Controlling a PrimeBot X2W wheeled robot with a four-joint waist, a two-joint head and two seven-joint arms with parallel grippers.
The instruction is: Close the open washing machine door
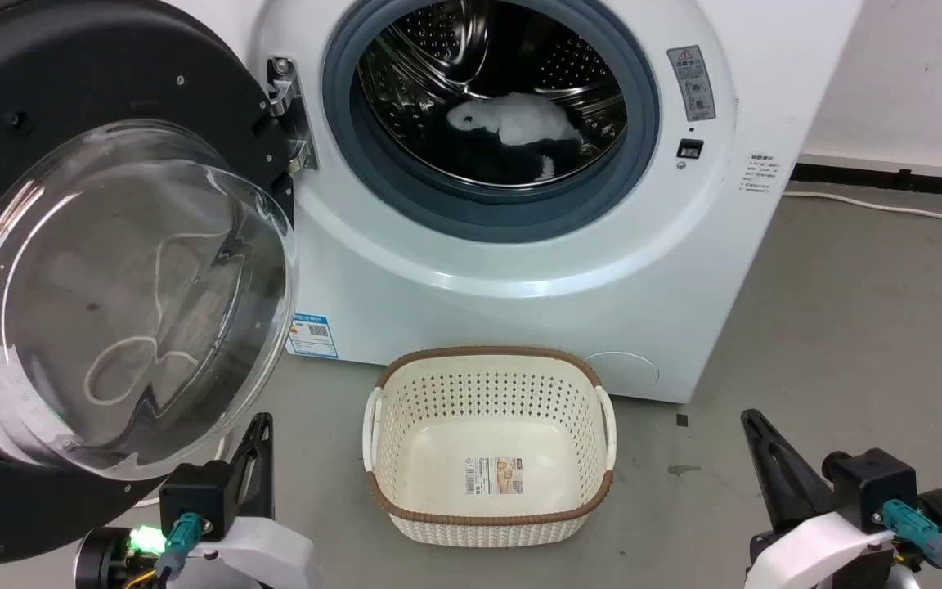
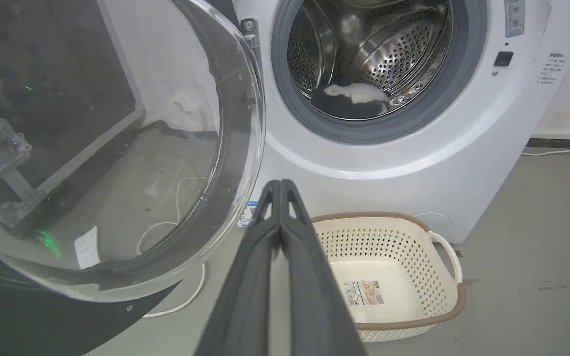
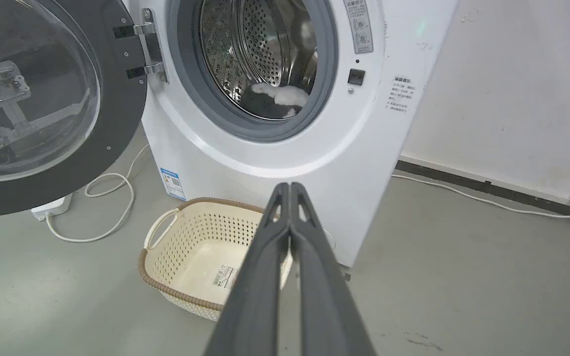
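- The washing machine door (image 1: 111, 286), a large round door with a wide glossy black rim and a bulging clear glass bowl window, stands swung wide open. It hangs from a metal hinge (image 1: 287, 106) on the left of the washing machine's opening, and its inner side with the glass bowl faces outward, away from the machine's front.
- The washing machine (image 1: 520, 278) is a big white front-loading box standing on a grey floor (image 1: 847, 343).
- Its perforated steel drum (image 1: 520, 57) lies open to view inside a blue-grey rubber ring (image 1: 643, 123).
- A small heap of white and dark fabric (image 1: 512, 123) rests at the bottom of the drum.
- A small black latch slot (image 1: 690, 149) sits on the machine's front, right of the opening, below a grey label (image 1: 690, 82).
- Low on the machine's front are a small blue sticker (image 1: 313, 335) at the left and a round white cap (image 1: 621, 370) at the right.
- A cream perforated basket with a brown rim (image 1: 487, 353) stands on the floor just in front of the machine; only a paper label lies in it.
- The left gripper (image 2: 281, 184) hovers in front of the machine's lower left, near the door's lower edge, with its two dark fingers pressed together on nothing.
- The right gripper (image 3: 290, 185) hovers in front of the machine's lower right, its fingers likewise together and empty.
- A white cable (image 3: 117, 198) loops on the floor left of the machine.
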